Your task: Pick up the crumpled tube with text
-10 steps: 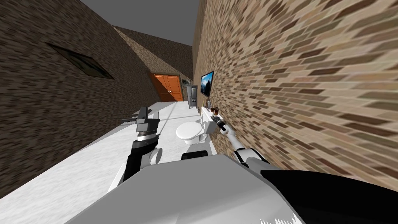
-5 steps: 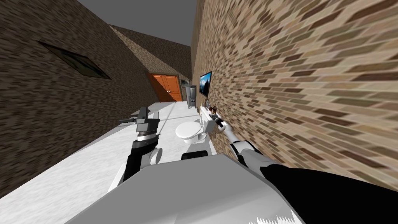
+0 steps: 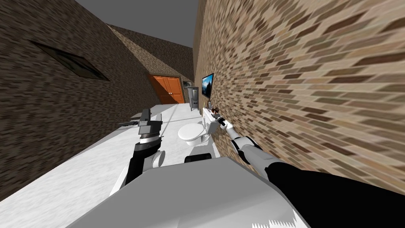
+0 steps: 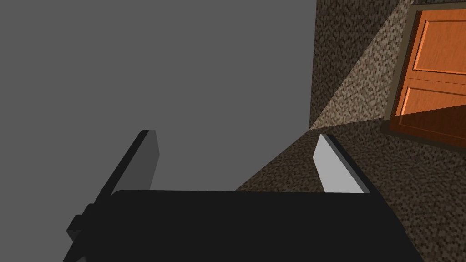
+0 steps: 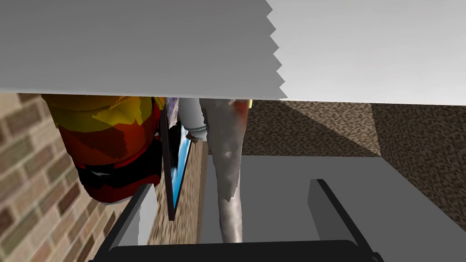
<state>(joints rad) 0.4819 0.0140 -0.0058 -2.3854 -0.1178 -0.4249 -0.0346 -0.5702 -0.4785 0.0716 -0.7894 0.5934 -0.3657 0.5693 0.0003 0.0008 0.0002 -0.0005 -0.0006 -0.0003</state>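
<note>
On the left, the left gripper [image 4: 235, 134]: raised beside the chest, well apart from the toilet, pointing up past an orange door [image 3: 170, 90]. I judge it parked out of the way, since this pick needs one hand.
Its left fingers [image 4: 330, 163]: spread wide, nothing between them, touching nothing.
Ahead, the toilet [image 3: 192, 132]: white, lid down. Its tank [image 3: 209, 123] backs onto the brick wall [image 3: 300, 79], and the small things appear to stand on the tank's flat pale top.
On that top, the red and yellow container [image 5: 104, 145]: just beside the tube on the wall side and close to one right finger, so it is a neighbour that a careless closing could knock.
Between the blades, the crumpled tube [image 5: 227, 159]: pale grey-white with a reddish smear, standing on end on the pale top. Its length runs toward the gripper's body. Any text on it is too unclear to read.
Along the wall, the right gripper [image 5: 233, 184]: stretched out to the tank top and lined up so the tube falls inside its span, which looks like an approach for a side pinch.
Its right fingers [image 5: 141, 214]: apart at about full spread, one on either side of the tube with a gap on both sides. Neither presses it, so nothing is gripped yet.
Beyond, the wall picture [image 5: 175, 182]: dark-framed and blue, hanging on the brick behind the tube.
</note>
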